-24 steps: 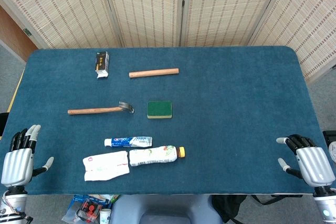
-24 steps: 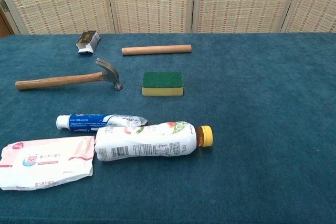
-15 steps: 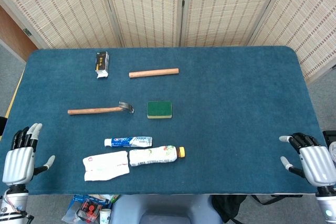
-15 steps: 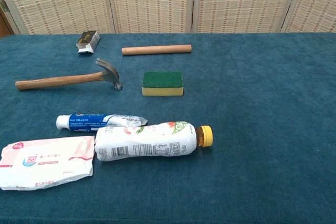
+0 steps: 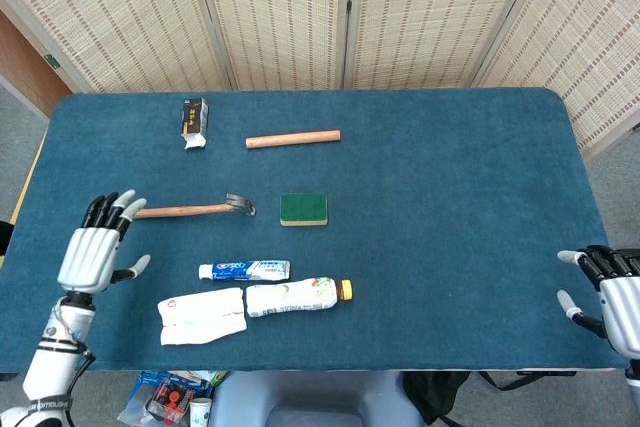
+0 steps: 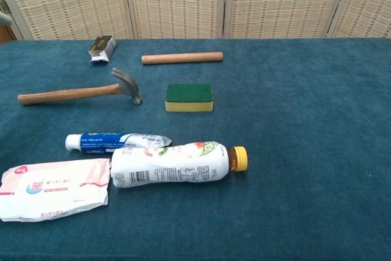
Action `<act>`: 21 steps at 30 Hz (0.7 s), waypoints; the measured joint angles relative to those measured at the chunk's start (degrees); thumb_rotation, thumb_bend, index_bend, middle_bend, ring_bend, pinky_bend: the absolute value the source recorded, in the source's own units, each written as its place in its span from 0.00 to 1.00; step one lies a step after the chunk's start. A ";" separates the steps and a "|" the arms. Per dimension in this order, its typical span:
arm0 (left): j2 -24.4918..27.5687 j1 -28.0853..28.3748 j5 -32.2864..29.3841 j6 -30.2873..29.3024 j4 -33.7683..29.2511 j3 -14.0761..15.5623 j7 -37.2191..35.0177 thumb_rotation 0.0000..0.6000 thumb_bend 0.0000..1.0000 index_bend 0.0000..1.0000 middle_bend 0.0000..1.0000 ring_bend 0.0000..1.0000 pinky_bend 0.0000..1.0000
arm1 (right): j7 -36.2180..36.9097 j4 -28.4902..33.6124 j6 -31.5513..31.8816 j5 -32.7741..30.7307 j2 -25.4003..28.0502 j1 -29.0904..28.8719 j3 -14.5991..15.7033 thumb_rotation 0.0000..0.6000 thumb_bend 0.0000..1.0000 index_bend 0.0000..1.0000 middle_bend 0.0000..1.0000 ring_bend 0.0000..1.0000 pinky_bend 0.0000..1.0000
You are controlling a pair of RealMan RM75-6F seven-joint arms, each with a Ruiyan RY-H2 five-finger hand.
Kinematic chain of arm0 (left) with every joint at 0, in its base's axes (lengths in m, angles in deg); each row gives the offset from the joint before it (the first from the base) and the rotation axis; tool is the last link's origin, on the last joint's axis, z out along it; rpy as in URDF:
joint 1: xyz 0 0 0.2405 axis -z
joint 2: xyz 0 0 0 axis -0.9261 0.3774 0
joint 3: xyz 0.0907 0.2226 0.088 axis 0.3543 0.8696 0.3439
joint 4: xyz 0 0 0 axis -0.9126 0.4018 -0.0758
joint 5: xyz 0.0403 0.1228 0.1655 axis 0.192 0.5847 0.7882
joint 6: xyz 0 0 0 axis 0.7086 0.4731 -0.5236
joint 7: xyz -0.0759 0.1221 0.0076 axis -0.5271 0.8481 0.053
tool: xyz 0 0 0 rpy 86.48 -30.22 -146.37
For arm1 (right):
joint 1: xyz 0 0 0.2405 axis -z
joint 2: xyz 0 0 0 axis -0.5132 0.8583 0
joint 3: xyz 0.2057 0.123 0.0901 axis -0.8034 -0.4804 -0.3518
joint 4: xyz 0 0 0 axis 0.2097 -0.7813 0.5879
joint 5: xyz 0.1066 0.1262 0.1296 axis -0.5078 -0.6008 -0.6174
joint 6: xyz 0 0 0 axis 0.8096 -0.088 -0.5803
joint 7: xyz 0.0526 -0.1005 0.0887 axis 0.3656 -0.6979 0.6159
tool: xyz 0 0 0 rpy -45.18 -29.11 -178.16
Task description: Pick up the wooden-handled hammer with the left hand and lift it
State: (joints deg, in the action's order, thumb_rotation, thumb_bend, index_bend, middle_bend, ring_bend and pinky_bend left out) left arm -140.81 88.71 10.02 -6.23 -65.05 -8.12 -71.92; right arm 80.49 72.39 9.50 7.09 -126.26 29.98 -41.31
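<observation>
Sponge point(image 5: 303, 209) beside hammer point(image 5: 190, 210) head; toothpaste point(image 5: 244, 270) nearer.

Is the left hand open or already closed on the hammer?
Open. The left hand shows spread fingers holding nothing, near the end of the hammer, which lies flat on the table.

On the blue bench point(image 5: 450, 207) lie seven things, one of each kind: one wooden-handled hammer point(image 5: 190, 210), one plain wooden rod point(image 5: 293, 139), one green-topped yellow sponge point(image 6: 189, 97), one blue-and-white toothpaste tube point(image 6: 116, 142), one white plastic bottle with an orange cap point(image 6: 177, 164), one pack of wet wipes point(image 6: 54, 189), and one small black-and-white box point(image 5: 194, 121). Two robot hands show: left hand point(image 5: 92, 255), right hand point(image 5: 615, 292).
</observation>
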 measured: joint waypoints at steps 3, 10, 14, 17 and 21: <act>-1.10 3.82 -3.26 5.12 2.09 -1.33 1.54 1.00 0.22 0.12 0.11 0.03 0.00 | 0.09 0.05 0.29 -0.13 0.11 0.41 0.15 1.00 0.26 0.33 0.35 0.23 0.26; -4.46 12.50 -14.22 15.94 7.87 -3.15 7.37 1.00 0.22 0.08 0.11 0.01 0.00 | 0.68 -0.42 0.29 -0.40 -0.14 0.93 0.50 1.00 0.26 0.33 0.35 0.23 0.26; -6.97 17.16 -21.06 20.10 11.95 -3.49 11.26 1.00 0.31 0.10 0.11 0.02 0.00 | 0.90 -0.63 0.21 -0.37 -0.26 0.99 0.54 1.00 0.26 0.33 0.35 0.23 0.26; -8.93 20.46 -26.03 22.41 15.22 -3.44 14.18 1.00 0.36 0.13 0.13 0.02 0.00 | 1.05 -0.81 0.17 -0.49 -0.29 1.08 0.57 1.00 0.26 0.33 0.35 0.23 0.26; -11.41 24.61 -32.09 24.52 19.48 -2.78 18.06 1.00 0.36 0.15 0.16 0.02 0.00 | 1.39 -1.20 0.10 -1.05 -0.35 1.33 0.58 1.00 0.26 0.33 0.35 0.23 0.26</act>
State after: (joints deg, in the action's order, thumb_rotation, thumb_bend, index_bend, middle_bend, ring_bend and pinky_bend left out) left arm -152.22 113.32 -22.07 18.28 -45.57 -10.91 -53.87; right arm 81.88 71.20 9.60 6.04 -126.61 31.31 -40.73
